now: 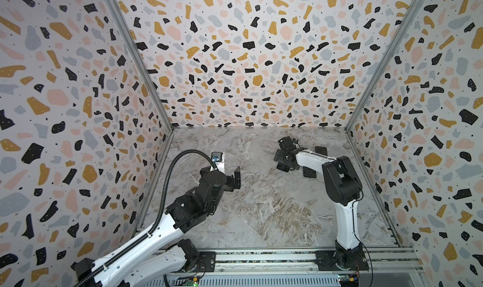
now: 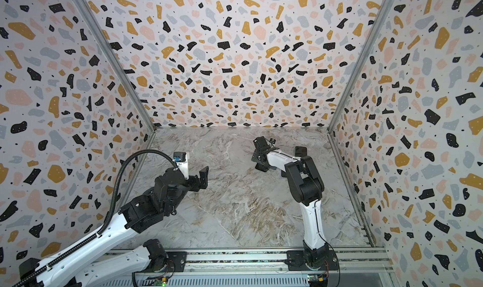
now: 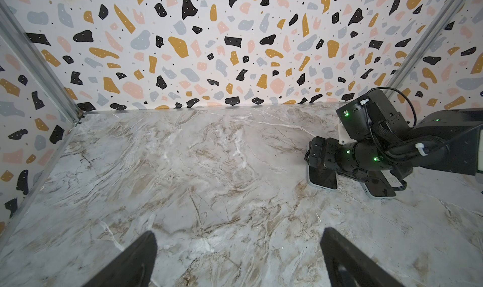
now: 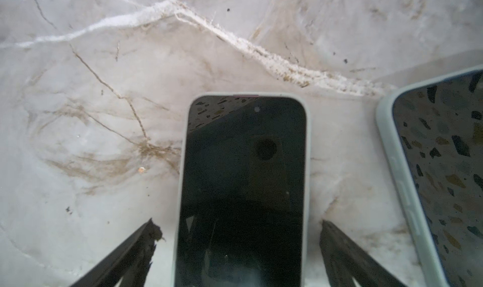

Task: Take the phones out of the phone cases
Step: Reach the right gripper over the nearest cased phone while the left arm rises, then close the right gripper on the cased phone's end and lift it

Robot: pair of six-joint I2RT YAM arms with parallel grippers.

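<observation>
At the left of both top views our left gripper [image 1: 235,179] hangs over bare marbled table [image 1: 261,207], jaws spread wide and empty. It is well apart from anything the task concerns.

Right of centre, our right gripper [image 4: 240,226] points down at the phone [image 4: 243,181]. The phone lies screen up on the table, seated in its pale phone case [image 4: 192,99]. The jaws are apart, with a finger on either long side of the case and a gap to each. They sit nearly at table level.

At the right edge of the right wrist view lies a second phone [image 4: 444,168] in a similar pale case [image 4: 403,189], just beside the first.

We judge the main risk to be that the jaws close on the case's sides and clamp phone and case together. The whole thing would then lift as one and nothing would separate. With our left gripper so far off, nothing braces the case, so it may skate on the smooth marble. The finger nearer the second phone could also nudge it if we drift that way.

We can read no brand, label or writing. Both screens are dark and only reflect the speckled walls. The small blue part on the left wrist mount [image 1: 215,157] is too small to read.
</observation>
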